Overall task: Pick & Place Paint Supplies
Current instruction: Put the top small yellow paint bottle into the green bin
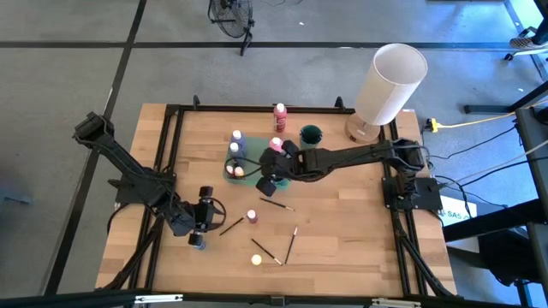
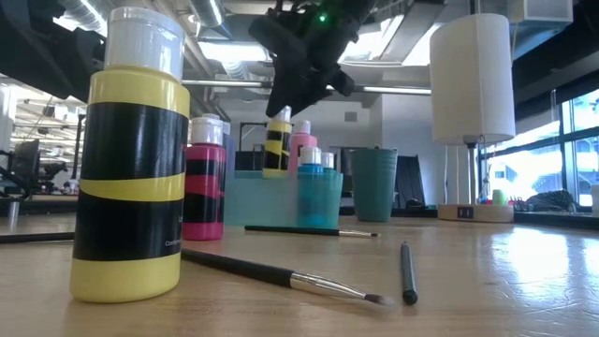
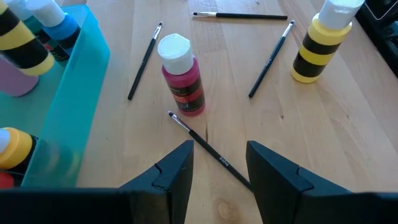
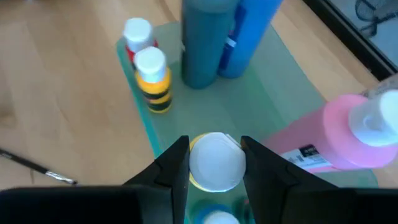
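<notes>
My right gripper (image 4: 214,148) hangs over the teal tray (image 1: 229,174), shut on a yellow-and-black paint bottle (image 2: 276,145). The tray holds blue bottles (image 4: 224,37), a pink one (image 4: 336,140), a small yellow one (image 4: 153,81) and a red one (image 4: 138,34), all standing. My left gripper (image 3: 219,163) is open, low over the table's near left part, with a dark brush (image 3: 208,149) running between its fingers, which stand apart from it. A red bottle (image 3: 183,78) and a yellow bottle (image 3: 317,46) stand on the table among several brushes (image 1: 276,204). My right gripper pinches the yellow bottle's white cap (image 4: 216,160) between its two fingers, one on each side. The fingers come from above, slanting down. The bottle hangs upright below them, lifted clear, its bottom (image 2: 275,173) at about the level of the tray's rim.
A big white cylinder (image 1: 390,81) stands at the far right on a wooden base. A dark teal cup (image 1: 311,134) and a tall red bottle (image 1: 280,111) stand beyond the tray. Bare wood lies on the table's right half (image 1: 351,222).
</notes>
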